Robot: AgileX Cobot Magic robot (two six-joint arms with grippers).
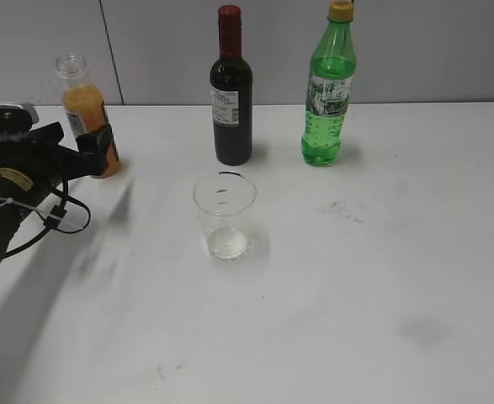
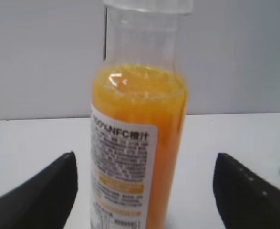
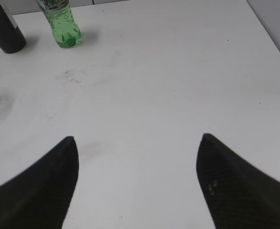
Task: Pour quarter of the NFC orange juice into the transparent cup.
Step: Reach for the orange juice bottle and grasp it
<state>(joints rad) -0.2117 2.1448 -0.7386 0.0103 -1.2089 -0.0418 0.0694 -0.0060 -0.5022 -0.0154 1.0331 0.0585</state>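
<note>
The NFC orange juice (image 1: 87,114) is a small capless clear bottle with cloudy orange liquid and a white label. It stands at the back left of the white table (image 1: 381,278). My left gripper (image 1: 95,150) is open around its lower part, a finger on each side with gaps showing; in the left wrist view the bottle (image 2: 137,143) fills the middle between the open fingers (image 2: 144,191). The transparent cup (image 1: 224,215) stands upright and empty in the middle of the table. My right gripper (image 3: 137,162) is open and empty above bare table; it is out of the exterior view.
A dark wine bottle (image 1: 231,93) stands behind the cup. A green soda bottle (image 1: 329,88) stands to its right; both show at the top left of the right wrist view, wine bottle (image 3: 4,28), soda bottle (image 3: 62,21). A grey wall runs behind the table.
</note>
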